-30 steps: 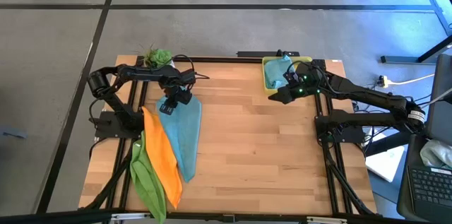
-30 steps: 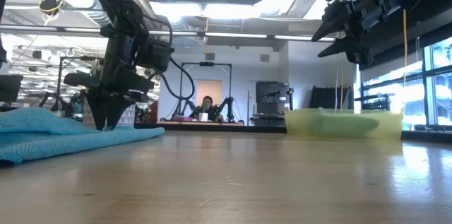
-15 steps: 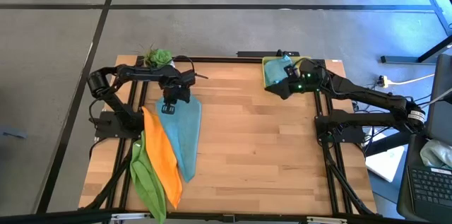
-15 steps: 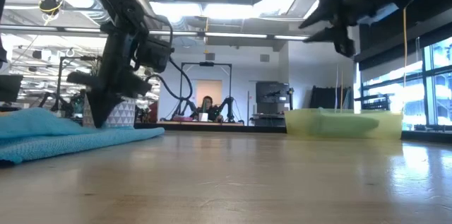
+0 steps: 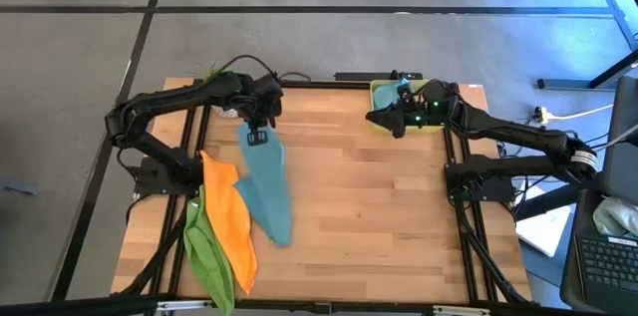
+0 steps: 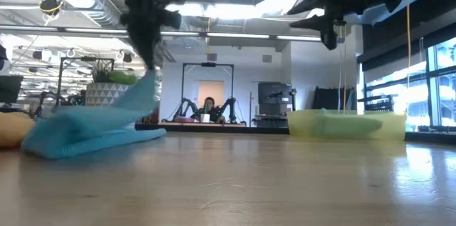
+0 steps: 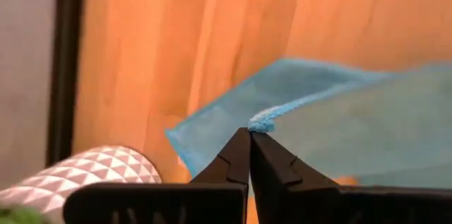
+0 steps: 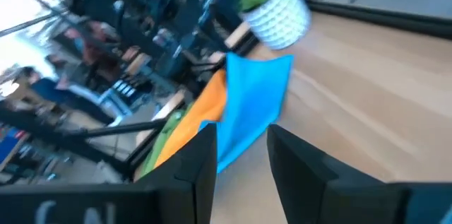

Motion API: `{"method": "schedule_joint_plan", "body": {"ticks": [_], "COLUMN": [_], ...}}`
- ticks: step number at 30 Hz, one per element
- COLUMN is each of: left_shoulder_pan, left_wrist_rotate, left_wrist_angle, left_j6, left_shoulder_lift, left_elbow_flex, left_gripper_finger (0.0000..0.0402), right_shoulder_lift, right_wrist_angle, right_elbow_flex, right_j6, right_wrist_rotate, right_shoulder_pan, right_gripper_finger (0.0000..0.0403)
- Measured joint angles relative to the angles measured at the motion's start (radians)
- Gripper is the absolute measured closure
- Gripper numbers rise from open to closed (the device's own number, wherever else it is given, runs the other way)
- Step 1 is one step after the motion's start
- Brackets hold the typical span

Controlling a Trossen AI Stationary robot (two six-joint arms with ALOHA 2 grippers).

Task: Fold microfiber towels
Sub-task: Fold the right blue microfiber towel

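My left gripper [image 5: 256, 138] is shut on a teal towel [image 5: 269, 191] and holds its far end up above the table's far left. The towel's near end [image 6: 68, 139] rests on the wood. An orange towel [image 5: 227, 218] and a lime green towel [image 5: 204, 251] lie at the left edge, partly overlapping. A further teal towel [image 5: 391, 97] lies in the yellow tray [image 6: 345, 125] at the far right. My right gripper [image 8: 241, 155] hovers open with nothing between its fingers, high beside the tray [image 5: 376, 107]. My left gripper pinches a corner [image 7: 265, 118] of the teal towel between its two shut fingertips. The fingers come from above, pointing down. The corner is lifted clear and the cloth slopes down from it [image 6: 146, 87] to the near end on the table.
A white patterned pot with a green plant [image 6: 107, 87] stands at the far left corner, behind my left arm. The middle and the near right of the wooden table [image 5: 379, 216] are bare wood. People and equipment show in the room beyond.
My left gripper has taken hold of the teal towel's far corner and gone up and a little toward the right edge. The far end is lifted clear and the cloth is drawn out long; its near end has slid right. My right gripper has moved up and toward the far edge.
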Motion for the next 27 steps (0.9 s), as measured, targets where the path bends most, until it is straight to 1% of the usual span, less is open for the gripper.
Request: {"method": "schedule_joint_plan", "body": {"ticks": [2, 4, 8, 11, 13, 16, 18, 22, 25, 27], "left_shoulder_pan": [-0.015, -0.031, -0.062, -0.082, -0.094, -0.104, -0.109, -0.115, -0.116, -0.116], "left_wrist_rotate": [0.001, 0.0, -0.003, -0.003, -0.006, -0.008, -0.012, -0.041, -0.053, -0.056], "left_wrist_angle": [-0.038, -0.038, -0.04, -0.054, -0.056, -0.055, -0.052, -0.045, -0.037, -0.031], "left_j6": [-0.037, -0.07, -0.155, -0.201, -0.225, -0.264, -0.29, -0.33, -0.342, -0.354], "left_shoulder_lift": [0.001, 0.001, 0.001, 0.001, 0.001, 0.001, 0.001, 0.001, 0.002, 0.002], "left_elbow_flex": [0.06, 0.114, 0.184, 0.217, 0.23, 0.242, 0.248, 0.263, 0.279, 0.287], "left_gripper_finger": [0.0401, 0.0401, 0.0401, 0.0401, 0.0401, 0.0401, 0.0401, 0.0401, 0.0401, 0.0401], "right_shoulder_lift": [0.037, 0.078, 0.19, 0.29, 0.364, 0.474, 0.547, 0.67, 0.741, 0.779], "right_wrist_angle": [0.07, 0.151, 0.204, 0.192, 0.18, 0.162, 0.132, 0.04, -0.032, -0.048], "right_elbow_flex": [0.0, 0.002, 0.082, 0.184, 0.258, 0.367, 0.442, 0.583, 0.667, 0.713], "right_j6": [0.003, 0.001, -0.063, -0.151, -0.181, -0.181, -0.187, -0.231, -0.262, -0.28], "right_wrist_rotate": [-0.02, -0.021, -0.021, -0.021, -0.021, -0.03, -0.069, -0.156, -0.162, -0.162], "right_shoulder_pan": [0.02, 0.047, 0.102, 0.138, 0.153, 0.162, 0.166, 0.185, 0.202, 0.211], "right_gripper_finger": [0.0274, 0.0274, 0.0274, 0.0274, 0.0274, 0.0273, 0.0269, 0.0245, 0.0222, 0.0209]}}
